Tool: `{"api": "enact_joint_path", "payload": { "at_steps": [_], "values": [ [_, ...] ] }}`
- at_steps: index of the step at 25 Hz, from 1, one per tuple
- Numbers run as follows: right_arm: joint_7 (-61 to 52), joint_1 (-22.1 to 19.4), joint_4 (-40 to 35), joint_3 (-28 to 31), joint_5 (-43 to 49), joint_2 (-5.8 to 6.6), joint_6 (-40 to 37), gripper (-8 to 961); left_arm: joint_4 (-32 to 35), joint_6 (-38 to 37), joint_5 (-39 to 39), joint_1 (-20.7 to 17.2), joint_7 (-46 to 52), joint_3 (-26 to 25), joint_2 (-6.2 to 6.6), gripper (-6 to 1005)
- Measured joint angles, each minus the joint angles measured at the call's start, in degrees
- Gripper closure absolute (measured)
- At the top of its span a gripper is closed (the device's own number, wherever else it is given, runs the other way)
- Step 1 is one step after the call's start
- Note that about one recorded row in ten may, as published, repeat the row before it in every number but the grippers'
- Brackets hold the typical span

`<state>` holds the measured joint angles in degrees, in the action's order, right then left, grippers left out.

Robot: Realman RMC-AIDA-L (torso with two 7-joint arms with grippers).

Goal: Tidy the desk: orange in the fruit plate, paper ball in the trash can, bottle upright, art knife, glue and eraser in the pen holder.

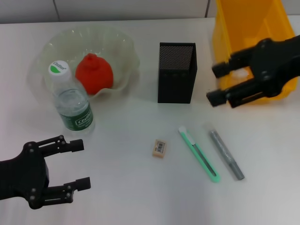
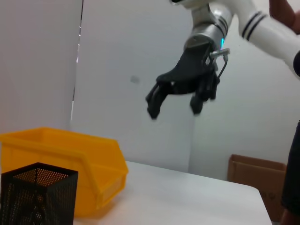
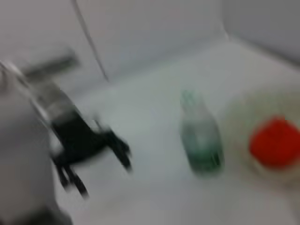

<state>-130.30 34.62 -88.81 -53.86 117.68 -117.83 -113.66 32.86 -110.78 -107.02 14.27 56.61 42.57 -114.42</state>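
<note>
Right gripper [image 1: 216, 84] hangs with its fingers spread apart and nothing between them, over the front edge of the yellow bin [image 1: 248, 28] at the far right of the white table [image 1: 131, 187]; the left wrist view shows it raised in the air [image 2: 173, 105], again open. Left gripper [image 1: 79, 164] sits low at the near left of the table, fingers likewise apart and empty, just in front of the bottle [image 1: 70, 101], which stands upright with its white and green cap on top. Behind the bottle, the orange [image 1: 94, 72] rests inside the clear fruit plate [image 1: 122, 51]. Near the middle of the table stands the black mesh pen holder [image 1: 176, 72], beside the bin. In front of it, lying flat and apart from one another, are the eraser [image 1: 160, 148], the green art knife [image 1: 200, 154] and the grey glue stick [image 1: 226, 152]. The right wrist view is blurred but shows the bottle [image 3: 200, 136], the orange [image 3: 275, 143] and the left gripper [image 3: 105, 161].
</note>
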Motion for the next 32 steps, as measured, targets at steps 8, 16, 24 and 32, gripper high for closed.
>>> {"api": "enact_joint_path", "payload": {
  "at_steps": [8, 16, 24, 32],
  "values": [
    [-16.7, 9.8, -1.8, -16.9, 27.3, -1.3, -0.1, 187, -0.1, 2.8, -1.5, 1.3, 2.0, 0.1, -0.74, 216],
    [-25.9, 12.2, 4.0, -31.2, 30.6, -1.6, 6.7, 187, 0.0, 4.3, -3.2, 2.5, 3.1, 0.1, -1.29, 216],
    [-30.9, 12.8, 11.6, -43.4, 31.8, -1.87, 17.8, 187, 0.4, 4.2, -4.3, 3.1, 4.2, 0.7, -1.33, 216],
    [-33.0, 12.5, 15.1, -49.0, 31.3, -2.04, 25.4, 186, 0.4, 4.2, -4.7, 3.2, 4.4, 0.8, -1.18, 216]
  ]
}}
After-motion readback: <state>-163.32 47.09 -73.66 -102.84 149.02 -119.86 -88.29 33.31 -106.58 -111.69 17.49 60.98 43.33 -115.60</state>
